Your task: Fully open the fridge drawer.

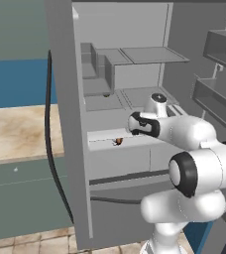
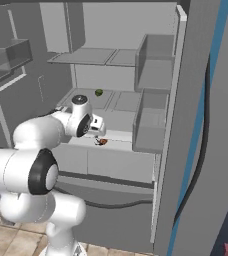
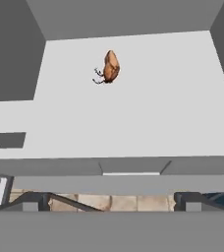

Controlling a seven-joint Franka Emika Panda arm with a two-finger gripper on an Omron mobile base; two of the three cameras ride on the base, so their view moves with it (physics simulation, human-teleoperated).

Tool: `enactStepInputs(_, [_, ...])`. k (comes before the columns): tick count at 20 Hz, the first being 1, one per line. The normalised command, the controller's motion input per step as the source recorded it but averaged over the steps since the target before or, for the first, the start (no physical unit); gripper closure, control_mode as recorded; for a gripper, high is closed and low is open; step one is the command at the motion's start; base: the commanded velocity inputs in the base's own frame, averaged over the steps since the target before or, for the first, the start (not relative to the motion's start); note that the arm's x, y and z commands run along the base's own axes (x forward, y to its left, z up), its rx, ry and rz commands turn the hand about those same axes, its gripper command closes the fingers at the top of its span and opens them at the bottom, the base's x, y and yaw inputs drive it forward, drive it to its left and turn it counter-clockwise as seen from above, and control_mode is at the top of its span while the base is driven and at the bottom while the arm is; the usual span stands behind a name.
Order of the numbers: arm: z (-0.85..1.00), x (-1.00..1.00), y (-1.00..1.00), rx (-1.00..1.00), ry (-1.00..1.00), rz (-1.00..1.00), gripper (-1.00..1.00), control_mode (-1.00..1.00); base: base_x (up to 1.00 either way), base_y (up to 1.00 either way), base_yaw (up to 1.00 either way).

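The fridge stands open in front of me. Low inside it, the fridge drawer is pulled out enough that its whitish floor shows from above. A small brown-orange item lies on that floor toward the back. My gripper hangs over the drawer's front rim, pointing down, open, with its fingertips wide apart and nothing between them. In the right base view the hand sits just above the drawer, near the brown item.
Grey shelves fill the fridge above the drawer, and a small green item rests on one. Darker door bins jut out on the open door. A black handle runs down the fridge's side. A tan counter lies left.
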Motion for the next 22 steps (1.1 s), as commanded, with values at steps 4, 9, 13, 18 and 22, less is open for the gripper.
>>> enactStepInputs(4, [-0.13, 0.33, 0.00, 0.01, -0.05, -0.01, -1.00, -1.00, 0.00, 0.00, 0.00])
enactStepInputs(9, [-0.14, 0.34, 0.00, 0.00, -0.03, 0.00, -1.00, -1.00, 0.00, 0.00, 0.00])
enactStepInputs(13, [-0.06, 0.31, 0.00, 0.00, -0.09, -0.01, -1.00, -1.00, 0.00, 0.00, 0.00])
enactStepInputs(18, [-0.08, 0.22, 0.00, 0.00, -0.13, -0.01, -1.00, -1.00, 0.00, 0.00, 0.00])
enactStepInputs(22, [-0.21, 0.20, 0.00, 0.00, -0.13, -0.02, -1.00, -1.00, 0.00, 0.00, 0.00])
